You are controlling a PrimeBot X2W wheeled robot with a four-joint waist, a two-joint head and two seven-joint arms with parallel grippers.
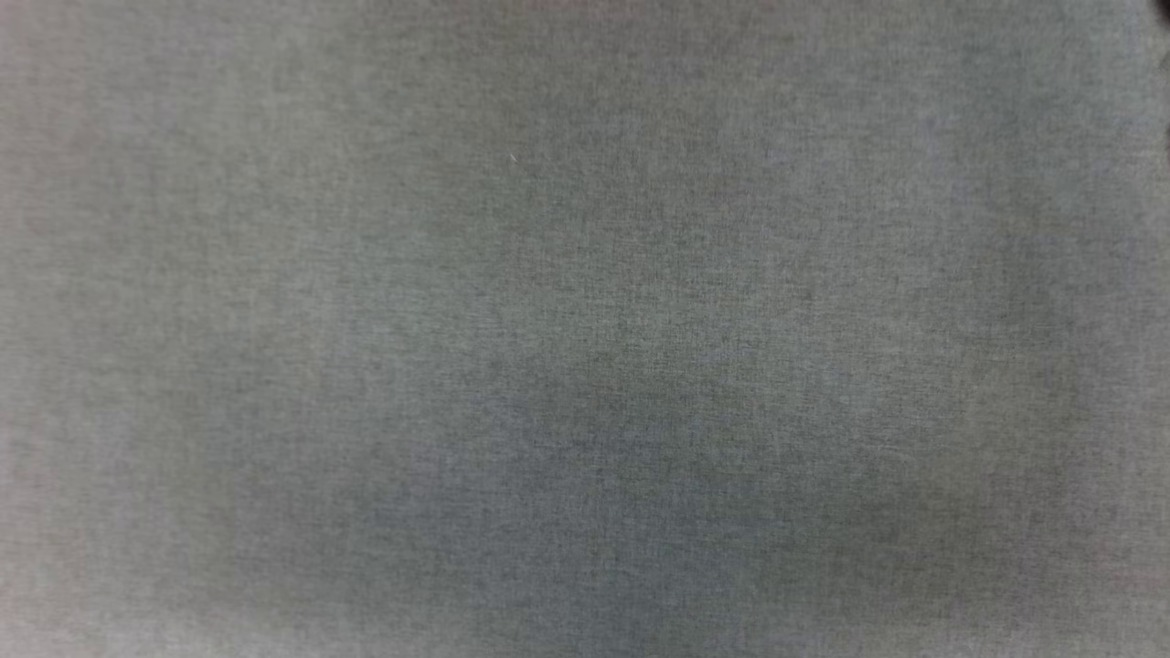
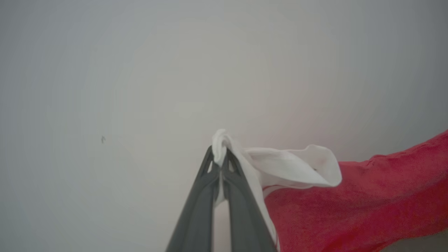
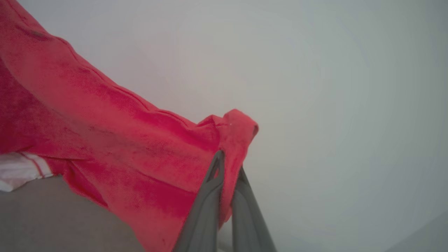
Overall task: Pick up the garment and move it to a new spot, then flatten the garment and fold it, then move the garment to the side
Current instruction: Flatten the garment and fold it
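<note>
Nearest in the left wrist view: two dark left fingers (image 2: 196, 210), closed tip to tip on a white fold of the garment (image 2: 350, 203), their bases cut off by the bottom edge. From that pinch, one white sleeve opening rightward, then red cloth running off the right edge, far end out of frame. Under the red, at the bottom right corner, a sliver of grey worktop (image 2: 427, 245). Beyond, pale blurred background (image 2: 175, 70) with one small dark speck (image 2: 103, 139) at left.

Nearest in the right wrist view: two right fingers (image 3: 206, 206), clamped narrow on a red hemmed corner, cloth taut up and left, off the frame. Low at left, one white patch with red stripes, partly hidden behind the red and clipped by the edge. Below it, bare worktop; to the right, open pale space.

In the head view: grey woven worktop from edge to edge, softly shadowed near the middle. One dark shape (image 1: 1161, 9) clipped at the top right corner, too little to identify.
</note>
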